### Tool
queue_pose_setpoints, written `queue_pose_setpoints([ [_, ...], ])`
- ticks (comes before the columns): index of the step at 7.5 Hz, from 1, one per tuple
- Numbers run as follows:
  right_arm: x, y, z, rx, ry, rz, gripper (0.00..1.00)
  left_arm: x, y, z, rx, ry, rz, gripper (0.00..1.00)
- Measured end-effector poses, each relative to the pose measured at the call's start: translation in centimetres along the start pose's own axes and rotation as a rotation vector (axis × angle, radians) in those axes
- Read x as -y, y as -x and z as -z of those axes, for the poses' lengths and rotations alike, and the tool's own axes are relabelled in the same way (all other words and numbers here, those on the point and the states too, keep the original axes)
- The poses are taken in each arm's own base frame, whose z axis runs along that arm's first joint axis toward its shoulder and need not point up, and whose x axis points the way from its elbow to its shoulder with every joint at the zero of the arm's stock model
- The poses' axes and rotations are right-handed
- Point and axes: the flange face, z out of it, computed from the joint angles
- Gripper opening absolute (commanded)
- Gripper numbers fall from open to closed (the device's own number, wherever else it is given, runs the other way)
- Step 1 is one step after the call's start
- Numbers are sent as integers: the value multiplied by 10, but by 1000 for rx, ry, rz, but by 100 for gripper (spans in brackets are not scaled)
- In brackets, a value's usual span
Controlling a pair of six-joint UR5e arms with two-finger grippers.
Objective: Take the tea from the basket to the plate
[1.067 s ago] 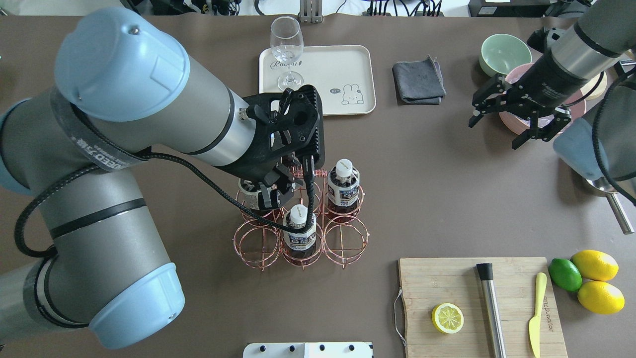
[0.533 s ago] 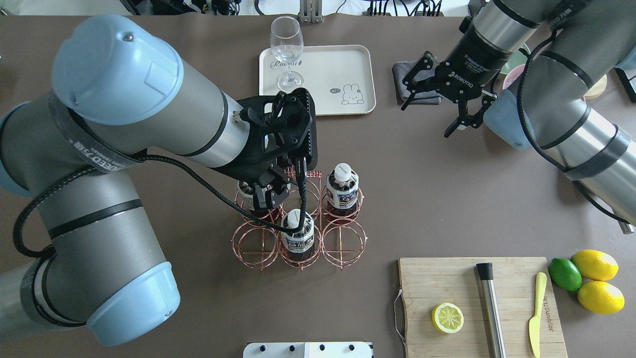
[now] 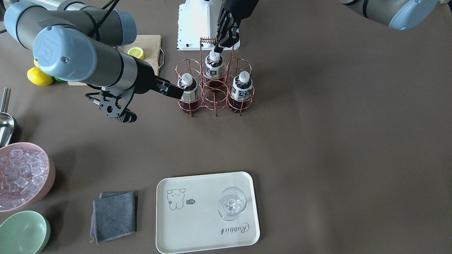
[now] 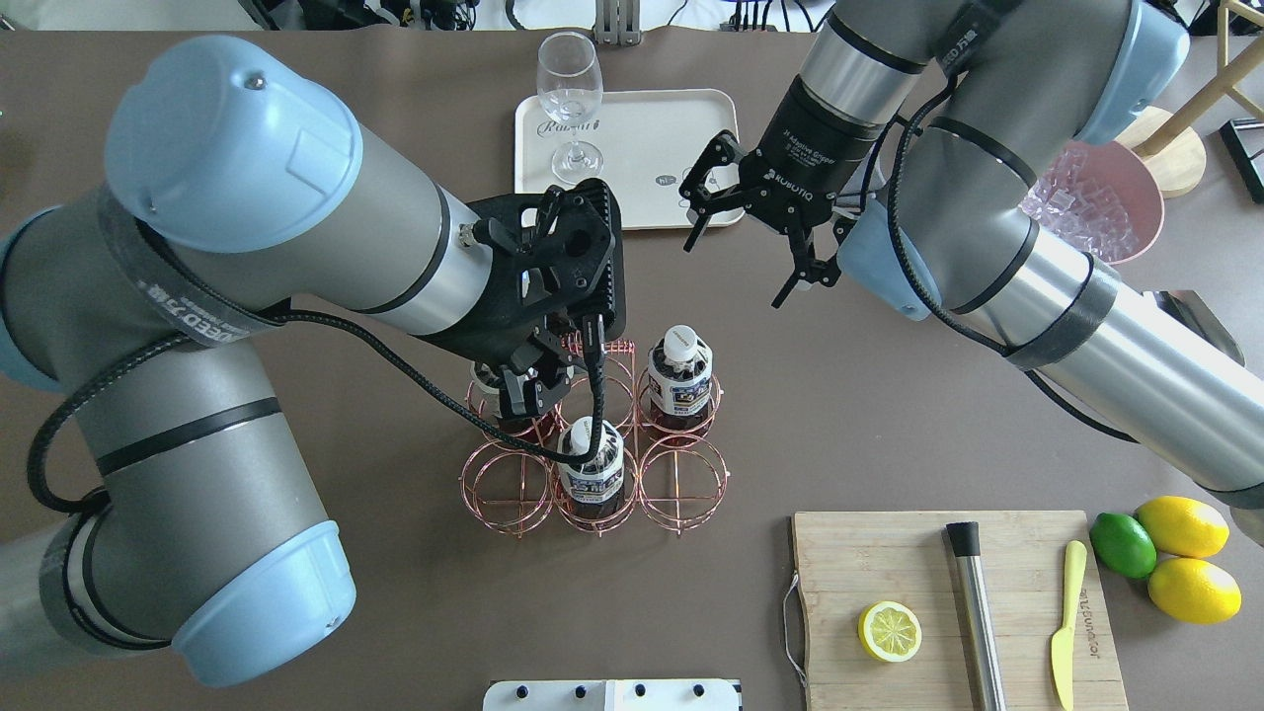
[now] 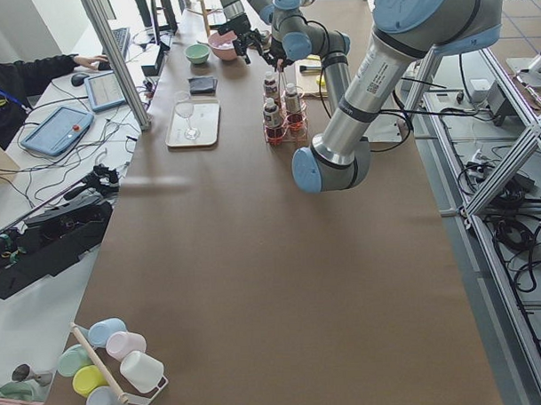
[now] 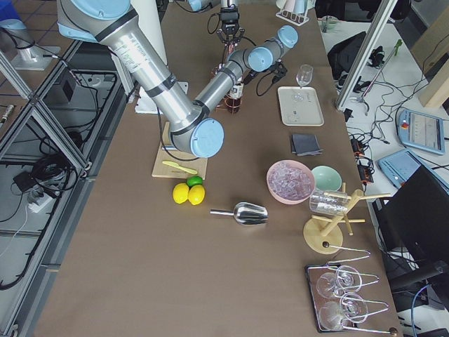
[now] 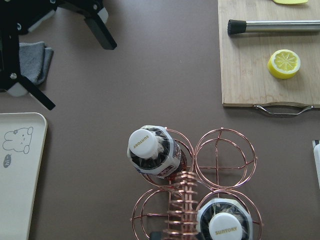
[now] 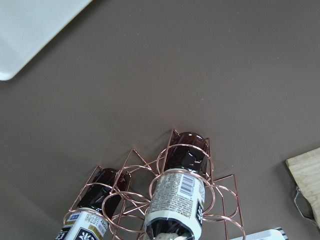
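The copper wire basket stands mid-table with three tea bottles in it. My left gripper is above it, shut on the coiled handle, and hides the back-left bottle in the overhead view. My right gripper is wide open. One of its fingers reaches close to the tea bottle in the cell nearest it. In the overhead view the right gripper shows between the cream plate and that bottle. The left wrist view shows the bottle's white cap.
A wine glass stands on the plate. A grey cloth, a pink ice bowl and a green bowl lie beyond the right arm. A cutting board and lemons are near the front right.
My right arm has swung in from the far right, past the grey cloth, to the plate's right edge near the basket, and stayed open. The left gripper and basket shifted slightly.
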Motion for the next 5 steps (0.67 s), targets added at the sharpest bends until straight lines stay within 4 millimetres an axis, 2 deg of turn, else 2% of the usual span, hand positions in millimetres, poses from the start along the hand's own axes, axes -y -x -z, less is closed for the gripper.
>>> queue_pose_setpoints([
  [2,-17,7,-30,-33,15,8,99,0,-1,1,-1,-2,-1,0],
  [5,-33,10,-57,-62,-4,48,71,0,-1,2,0,-4,-2,0],
])
